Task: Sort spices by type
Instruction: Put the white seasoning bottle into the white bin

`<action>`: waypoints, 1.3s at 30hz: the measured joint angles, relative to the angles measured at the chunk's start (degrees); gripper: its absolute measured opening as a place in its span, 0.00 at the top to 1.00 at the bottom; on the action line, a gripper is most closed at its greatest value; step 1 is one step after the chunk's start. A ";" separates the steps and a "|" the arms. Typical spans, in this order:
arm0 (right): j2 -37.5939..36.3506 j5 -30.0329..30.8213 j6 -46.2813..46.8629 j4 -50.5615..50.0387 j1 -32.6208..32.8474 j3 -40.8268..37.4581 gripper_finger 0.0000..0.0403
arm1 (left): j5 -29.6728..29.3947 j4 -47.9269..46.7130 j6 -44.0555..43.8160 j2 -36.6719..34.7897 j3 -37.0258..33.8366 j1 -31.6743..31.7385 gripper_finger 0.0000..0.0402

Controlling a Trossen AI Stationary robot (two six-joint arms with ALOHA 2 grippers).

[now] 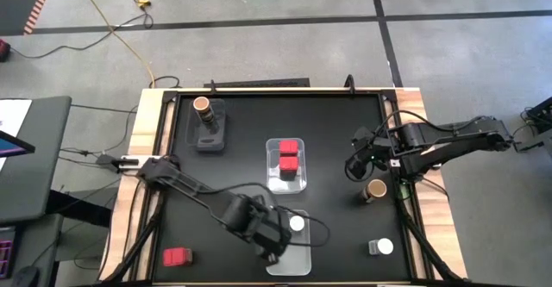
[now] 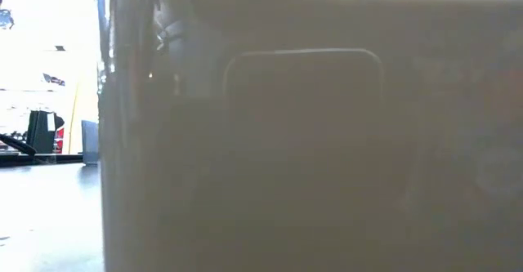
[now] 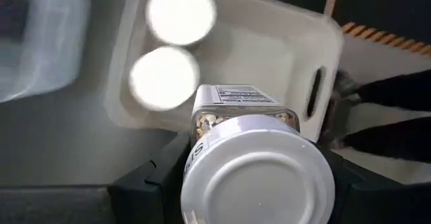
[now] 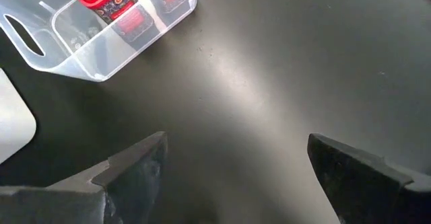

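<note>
My left gripper (image 1: 272,246) hangs over the clear tub (image 1: 297,257) at the table's near edge, shut on a white-lidded jar (image 3: 259,173). Below it, two white-lidded jars (image 3: 180,12) (image 3: 163,76) stand in that tub (image 3: 269,42). Red boxes (image 1: 288,156) sit in the middle tub (image 1: 272,173). A brown-topped jar (image 1: 203,105) stands in the dark grey tray (image 1: 212,136). Loose on the table are a red box (image 1: 177,257), a brown-topped jar (image 1: 375,190) and a white-lidded jar (image 1: 382,247). My right gripper (image 4: 232,160) waits open at the right. My left gripper pinches the jar between its two fingers (image 3: 151,183), on the jar's sides just under the white lid (image 3: 202,150). The fingers come from above, slanting down. The jar hangs below them, lid up, lifted clear over the tub's edge.
The near tub's wall (image 2: 310,141) fills almost the whole low view. Black table (image 4: 269,69) lies bare under my right gripper, with the red-box tub (image 4: 101,49) beyond it. Wooden rails (image 1: 147,123) border the table.
</note>
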 joint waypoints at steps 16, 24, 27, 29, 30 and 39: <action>0.00 -0.15 -0.61 0.02 0.04 0.00 0.05 | -1.21 6.21 4.32 2.27 -3.03 -2.03 0.51; 0.00 -0.15 -0.57 -0.17 0.04 -0.02 0.05 | 0.97 7.66 6.45 6.19 -3.14 -1.52 0.51; 0.00 -0.15 -0.59 -0.09 0.04 -0.02 0.05 | 1.01 8.01 6.43 6.84 -3.12 -1.16 0.51; -0.02 -0.15 -0.59 -0.13 0.04 -0.02 0.05 | 1.21 7.84 6.40 7.05 -3.14 -1.14 0.51; -0.02 -0.15 -0.79 -0.19 0.04 -0.02 0.05 | 1.33 8.15 6.40 7.49 -3.09 -0.93 0.51; -0.02 -0.15 -1.49 -0.77 0.04 -0.02 0.05 | 3.02 9.55 7.76 11.29 -3.12 -0.72 0.51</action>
